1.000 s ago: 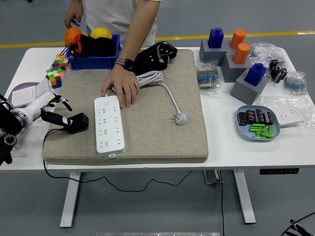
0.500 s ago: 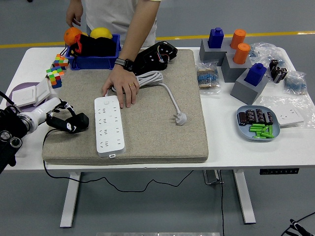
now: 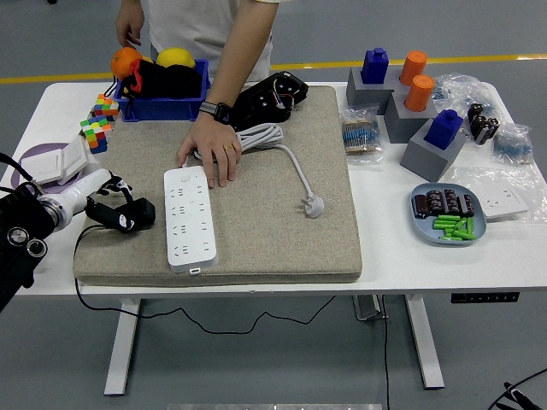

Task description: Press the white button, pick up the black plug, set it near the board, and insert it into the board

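A white table [image 3: 256, 273] carries a beige mat [image 3: 282, 231], blue bin [image 3: 162, 108] and grey plate [image 3: 423, 224]

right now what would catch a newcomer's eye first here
A person's hand presses on the far end of the white power strip on the beige mat. At the mat's left edge the robot's left hand is at the black plug. Far left, bright puzzle cubes stand out.
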